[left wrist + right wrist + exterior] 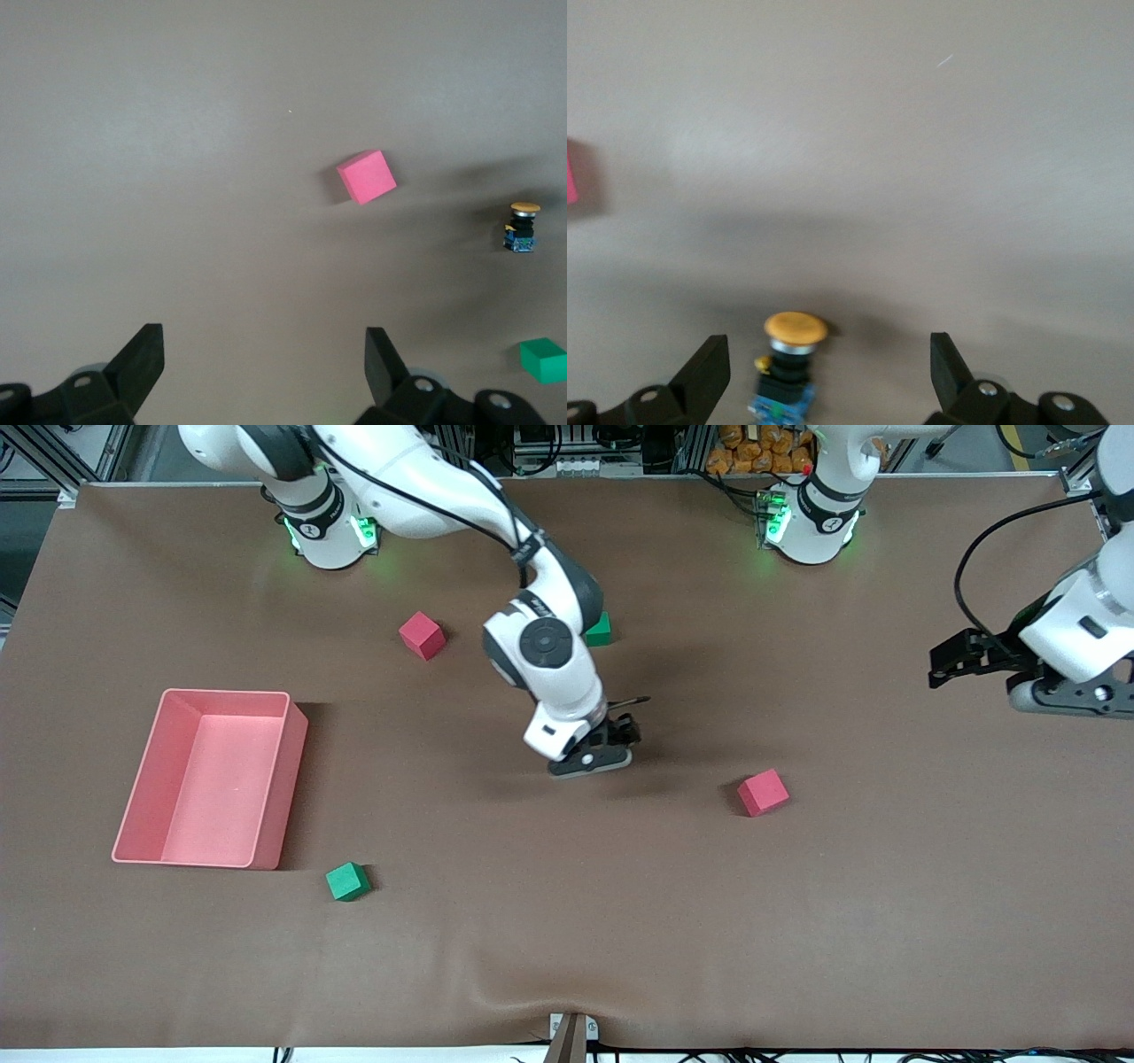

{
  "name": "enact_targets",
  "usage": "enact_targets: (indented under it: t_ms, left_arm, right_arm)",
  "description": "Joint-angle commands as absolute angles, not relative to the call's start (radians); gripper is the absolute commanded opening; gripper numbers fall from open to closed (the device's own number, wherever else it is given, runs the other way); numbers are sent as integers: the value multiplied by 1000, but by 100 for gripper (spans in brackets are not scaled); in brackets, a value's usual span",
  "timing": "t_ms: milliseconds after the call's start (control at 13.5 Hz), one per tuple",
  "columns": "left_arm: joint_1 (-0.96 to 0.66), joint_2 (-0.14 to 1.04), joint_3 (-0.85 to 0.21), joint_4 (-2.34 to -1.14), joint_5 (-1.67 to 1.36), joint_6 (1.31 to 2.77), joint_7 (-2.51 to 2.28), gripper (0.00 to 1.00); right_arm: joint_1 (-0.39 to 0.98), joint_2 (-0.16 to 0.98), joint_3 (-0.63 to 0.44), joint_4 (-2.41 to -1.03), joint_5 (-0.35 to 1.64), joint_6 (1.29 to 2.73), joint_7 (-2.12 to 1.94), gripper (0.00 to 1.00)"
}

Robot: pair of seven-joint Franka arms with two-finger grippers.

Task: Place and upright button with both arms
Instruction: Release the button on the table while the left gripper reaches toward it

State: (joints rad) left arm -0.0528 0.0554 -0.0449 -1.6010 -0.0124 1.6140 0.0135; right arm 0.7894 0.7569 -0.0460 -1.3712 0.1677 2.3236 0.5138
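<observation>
The pink rectangular plastic bin near the right arm's end of the brown table holds nothing. My right gripper is low over the middle of the table, fingers apart, and the small black push-button with orange cap lies on its side below them, touching neither. My left gripper waits above the left arm's end, fingers apart. A red foam cube lies near the button.
</observation>
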Motion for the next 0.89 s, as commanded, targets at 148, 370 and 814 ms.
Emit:
enact_targets:
  t_ms: [148,370,814]
  left_arm:
    - [-106,121,-54,-1582,-14,1612,18,100]
    - [-159,172,-58,-1582,-34,1612,12,100]
    - [-369,429,-58,-1447,-46,1617,-241,100]
  right_arm:
    - [689,496,-139,-1567,149,2189,283,100]
    - [686,346,-259,-1721,141,2172,125,100]
    - [687,157,-486,-1726,141,1915,-23,100]
